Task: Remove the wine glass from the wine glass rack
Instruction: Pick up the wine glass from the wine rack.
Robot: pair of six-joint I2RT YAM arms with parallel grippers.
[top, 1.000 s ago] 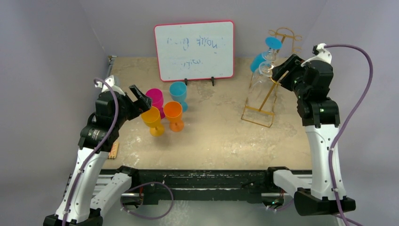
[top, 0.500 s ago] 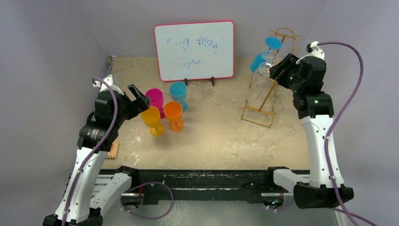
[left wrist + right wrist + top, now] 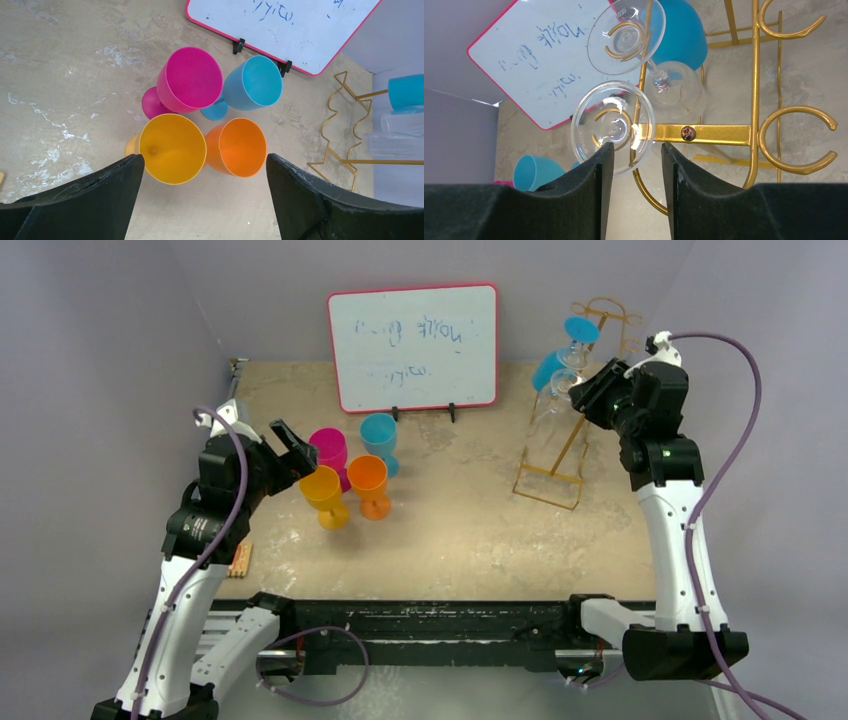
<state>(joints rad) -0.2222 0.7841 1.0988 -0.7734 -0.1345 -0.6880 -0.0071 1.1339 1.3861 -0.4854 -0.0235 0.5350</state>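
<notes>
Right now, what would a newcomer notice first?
Four bright goblets, pink, blue, yellow and orange, cluster left of centre before the open left pincer. At right, clear wine glasses hang upside down on the gold rack, the right pincer at the nearest foot; a red-framed whiteboard stands behind.

Both arms [image 3: 675, 550] have white links, black joints, black fingers [image 3: 80, 200], purple cables [image 3: 700, 336]; possibly a green light [image 3: 665, 453].
</notes>
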